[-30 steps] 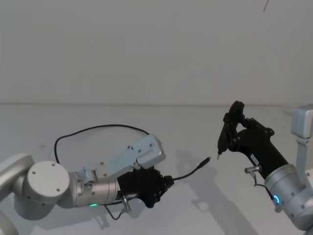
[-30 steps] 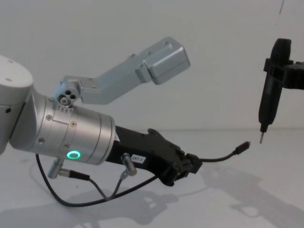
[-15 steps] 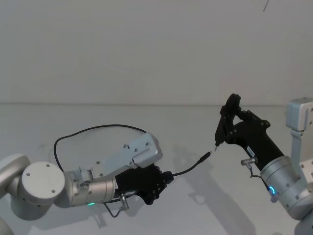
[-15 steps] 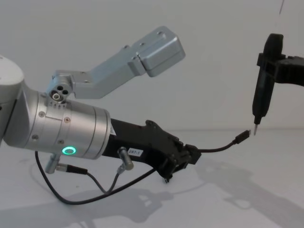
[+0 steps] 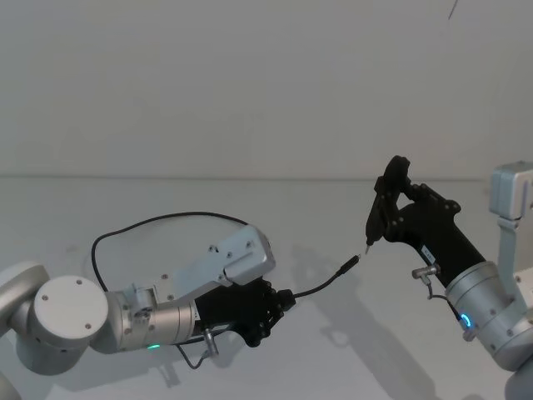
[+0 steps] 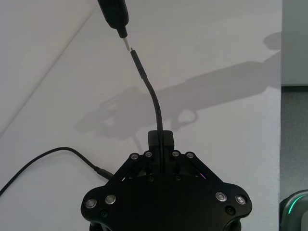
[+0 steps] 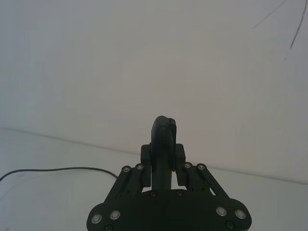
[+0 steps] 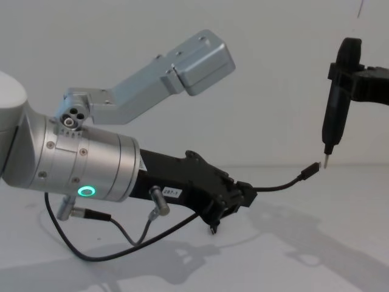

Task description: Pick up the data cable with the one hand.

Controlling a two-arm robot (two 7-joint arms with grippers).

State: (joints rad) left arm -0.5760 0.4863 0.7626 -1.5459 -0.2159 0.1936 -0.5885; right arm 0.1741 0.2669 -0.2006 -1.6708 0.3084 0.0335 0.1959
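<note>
Handling: data cable (image 5: 320, 287) looks light and flexible. Its short free end keeps a gentle arc in the air, so I judge it a little stiff over a short length and limp over a long one.
Best hold: close behind a plug, so the tip does not droop. The thin round jacket may slip, so it needs a firm pinch.
Look: long, thin and black, with a small plug (image 8: 312, 170) at the end.
Place: one end is raised above the table (image 5: 100, 196); the rest lies there in a wide loop behind the left arm.
Left gripper (image 6: 161, 139): clenched on the cable some way behind the plug.
Right gripper (image 7: 163, 153): closed around a pen-shaped tool (image 8: 336, 118), whose metal tip is just beside the plug; I cannot tell if they touch.
</note>
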